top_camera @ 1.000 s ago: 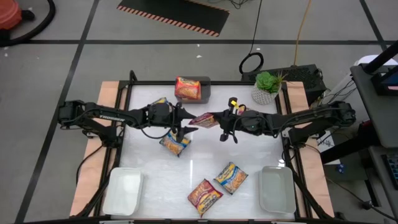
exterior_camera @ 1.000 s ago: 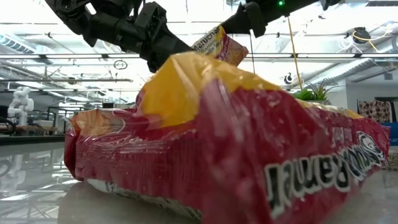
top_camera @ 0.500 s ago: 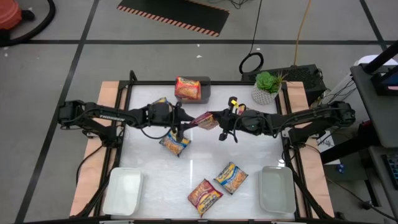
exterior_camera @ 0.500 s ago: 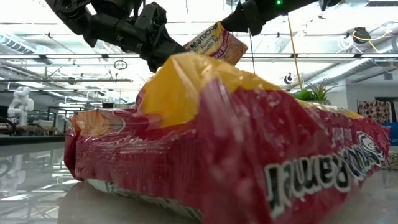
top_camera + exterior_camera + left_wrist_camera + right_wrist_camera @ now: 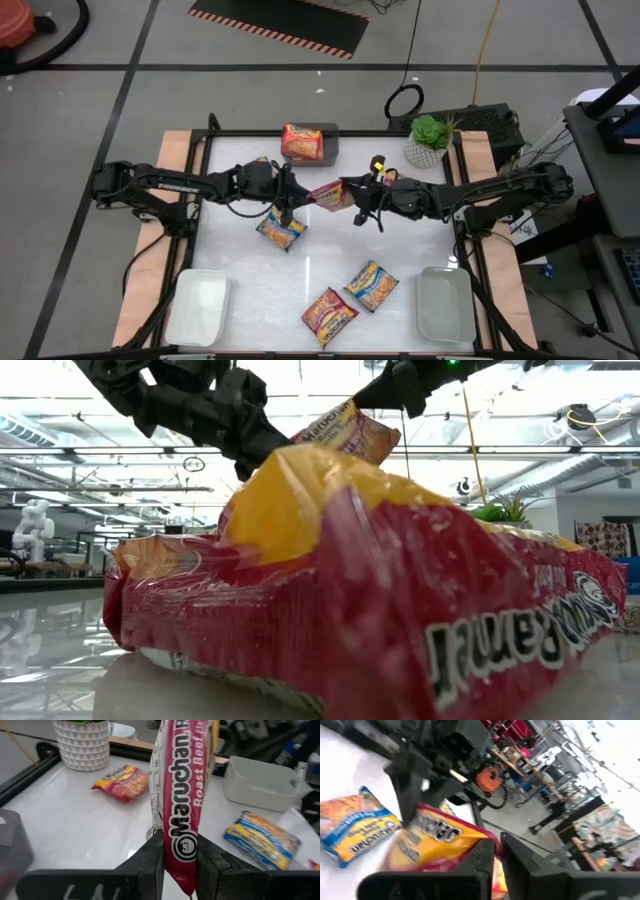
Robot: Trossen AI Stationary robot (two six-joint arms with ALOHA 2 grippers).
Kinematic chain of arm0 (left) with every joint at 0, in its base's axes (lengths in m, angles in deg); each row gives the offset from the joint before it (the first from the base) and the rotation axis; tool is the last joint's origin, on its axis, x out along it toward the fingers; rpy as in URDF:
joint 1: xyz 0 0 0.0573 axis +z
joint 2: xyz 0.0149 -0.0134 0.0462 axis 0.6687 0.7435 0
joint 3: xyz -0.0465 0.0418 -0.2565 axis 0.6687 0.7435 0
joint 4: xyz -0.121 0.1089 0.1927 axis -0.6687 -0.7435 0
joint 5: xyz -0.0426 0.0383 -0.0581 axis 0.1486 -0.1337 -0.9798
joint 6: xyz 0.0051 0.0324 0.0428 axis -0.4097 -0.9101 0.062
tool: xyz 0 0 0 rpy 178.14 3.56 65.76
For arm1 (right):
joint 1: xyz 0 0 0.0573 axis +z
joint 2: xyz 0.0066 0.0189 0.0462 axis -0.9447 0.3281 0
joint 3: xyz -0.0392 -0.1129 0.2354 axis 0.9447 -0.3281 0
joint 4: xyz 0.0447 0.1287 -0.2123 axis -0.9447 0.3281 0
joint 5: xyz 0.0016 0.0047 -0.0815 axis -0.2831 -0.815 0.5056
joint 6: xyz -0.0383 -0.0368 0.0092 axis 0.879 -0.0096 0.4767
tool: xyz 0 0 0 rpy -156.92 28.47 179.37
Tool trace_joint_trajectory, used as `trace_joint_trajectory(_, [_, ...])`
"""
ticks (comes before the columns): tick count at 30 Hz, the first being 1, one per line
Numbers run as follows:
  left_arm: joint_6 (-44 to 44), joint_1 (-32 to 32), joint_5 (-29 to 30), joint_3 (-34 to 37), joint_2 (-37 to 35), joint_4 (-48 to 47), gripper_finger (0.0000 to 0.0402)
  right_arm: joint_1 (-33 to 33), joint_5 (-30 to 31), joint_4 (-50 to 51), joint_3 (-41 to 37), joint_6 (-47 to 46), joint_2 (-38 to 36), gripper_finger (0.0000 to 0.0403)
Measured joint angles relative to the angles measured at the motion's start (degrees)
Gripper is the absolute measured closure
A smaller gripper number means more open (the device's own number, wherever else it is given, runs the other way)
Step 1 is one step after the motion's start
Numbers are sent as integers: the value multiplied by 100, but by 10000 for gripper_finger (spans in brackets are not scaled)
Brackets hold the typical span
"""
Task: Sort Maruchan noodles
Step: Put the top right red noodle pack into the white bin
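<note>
I've got a handover in mid-air at the centre of the high view. My left pincer (image 5: 291, 193) is pinching one end of the red packet (image 5: 330, 194); the left wrist view shows its fingers (image 5: 151, 857) pressed on the packet's narrow edge, label upright between them. My right pincer (image 5: 352, 192) sits at the packet's other end. In the right wrist view its fingers look nearly pressed together with only a thin gap, and I cannot tell whether they grip the packet's edge or have just let go.

The other packets: a blue-and-yellow one (image 5: 281, 230) on the tabletop just below the left pincer, two more (image 5: 352, 298) in the lower middle, and one on the grey bin (image 5: 328, 146) at upper centre. White trays (image 5: 197, 307) sit at the lower left and lower right.

To do this well, I'd want the left pinch seated deep before the right lets go, since a grip on the crimped seam alone could slip. I'd spread the right pincer fully and draw it straight back along its own arm, so it doesn't drag the wrapper. The packet should hang steady before I swing it toward a tray.
</note>
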Motion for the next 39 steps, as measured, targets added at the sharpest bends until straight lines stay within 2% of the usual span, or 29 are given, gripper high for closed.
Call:
trace_joint_trajectory(10, [-120,-489,66,9,-1228,-1671,326,505,1045,520,7,86,-886,319])
trace_joint_trajectory(18, [291,-1380,623,11,-2495,-3102,326,707,1087,1329,4,-448,-1434,307])
trace_joint_trajectory(21, [673,-1730,649,-18,-3043,-3580,326,784,1088,1388,4,-479,-1505,307])
trace_joint_trajectory(25, [1168,-2339,961,-144,-3594,-4282,326,851,1081,1338,4,-561,-1524,307])
trace_joint_trajectory(29, [1587,-2994,1181,-326,-3873,-5111,326,865,1066,1334,4,-615,-1523,307])
trace_joint_trajectory(33, [2415,-3702,1242,-513,-3879,-5857,326,865,1066,1338,4,-781,-1523,308])
trace_joint_trajectory(39, [3486,-4830,1566,-527,-3841,-6222,326,865,1065,1343,4,-1008,-1523,308])
